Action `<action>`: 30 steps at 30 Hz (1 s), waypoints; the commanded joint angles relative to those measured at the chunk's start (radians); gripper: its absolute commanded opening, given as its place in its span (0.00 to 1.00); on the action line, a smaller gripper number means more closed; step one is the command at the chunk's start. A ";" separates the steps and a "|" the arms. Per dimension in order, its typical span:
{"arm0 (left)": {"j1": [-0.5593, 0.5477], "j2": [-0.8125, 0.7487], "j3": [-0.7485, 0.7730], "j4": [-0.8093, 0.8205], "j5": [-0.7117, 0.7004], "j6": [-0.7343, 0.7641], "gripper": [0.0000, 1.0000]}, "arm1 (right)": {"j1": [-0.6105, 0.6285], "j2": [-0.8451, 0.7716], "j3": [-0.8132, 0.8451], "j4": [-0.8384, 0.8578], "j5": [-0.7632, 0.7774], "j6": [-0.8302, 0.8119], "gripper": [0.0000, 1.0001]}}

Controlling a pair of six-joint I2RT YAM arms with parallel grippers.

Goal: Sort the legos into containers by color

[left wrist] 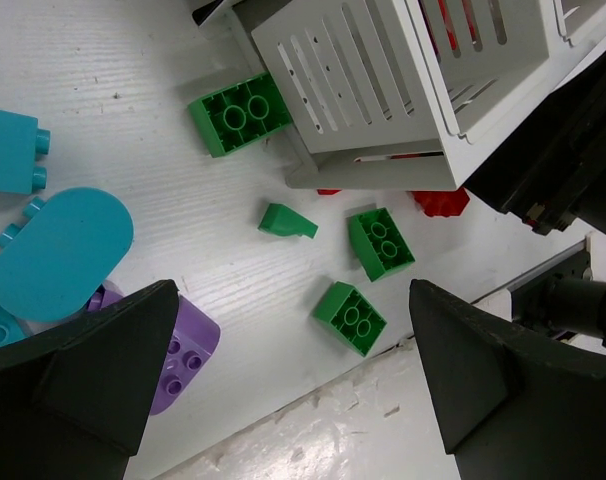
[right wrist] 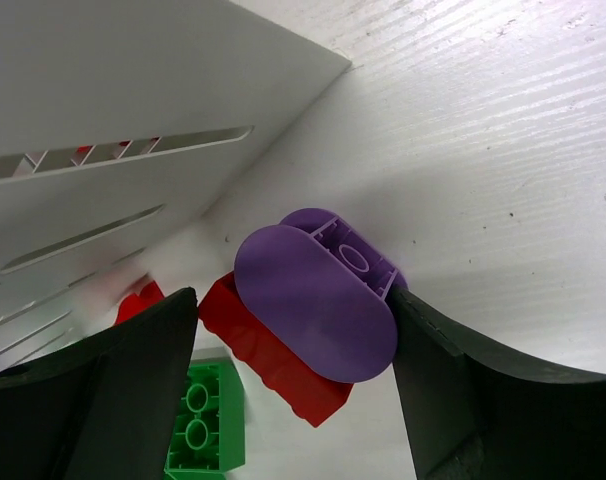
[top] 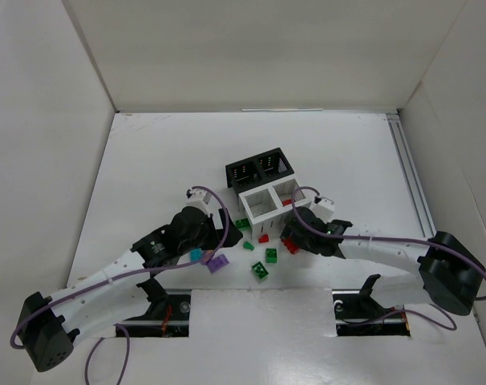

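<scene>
The black bin (top: pixel 259 167) and white bin (top: pixel 271 202) stood touching near the middle of the counter (top: pixel 147 160), the black one toward the far edge. 1 red piece (top: pixel 287 202) lay in the white bin's right cell.

The left pincer (left wrist: pixel 295 300) was released, its fingers wide apart above loose bricks between the white bin and the near edge. 4 green bricks (left wrist: pixel 381 242) lay there, 1 of them against the bin's slotted wall. 3 teal bricks (left wrist: pixel 58 253) and a purple brick (left wrist: pixel 183 350) sat beside 1 finger. The right arm (left wrist: pixel 573 130) crowded the bin's near corner, with a red scrap (left wrist: pixel 441 203) just under it.

The right pincer (right wrist: pixel 295 300) sat low beside the white bin's near wall. Between its fingers an oval purple brick (right wrist: pixel 318 290) leaned on a red brick (right wrist: pixel 268 350). 1 finger met the oval's end and the red brick lay against the other finger. I could not tell whether the pincer clenched them or merely straddled them. A green brick lay just beside the red one, toward the near edge.
</scene>
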 commanded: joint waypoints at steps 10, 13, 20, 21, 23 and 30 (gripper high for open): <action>-0.005 -0.021 0.024 0.021 0.020 0.017 0.99 | 0.005 -0.071 -0.043 -0.011 0.087 -0.055 0.80; -0.005 -0.021 0.024 0.021 0.020 0.017 0.99 | 0.005 -0.114 -0.031 -0.011 0.087 -0.214 0.82; -0.005 -0.021 0.024 0.030 0.020 0.017 0.99 | 0.005 -0.186 -0.060 0.031 0.078 -0.380 0.86; -0.005 -0.021 0.024 0.030 0.020 0.017 0.99 | 0.005 -0.201 -0.069 0.040 0.078 -0.389 0.86; -0.005 -0.021 0.024 0.030 0.020 0.017 0.99 | 0.005 -0.215 -0.082 0.040 0.069 -0.363 0.86; -0.005 0.018 0.024 0.073 0.029 0.017 0.99 | 0.005 -0.177 -0.059 -0.012 0.124 -0.119 0.86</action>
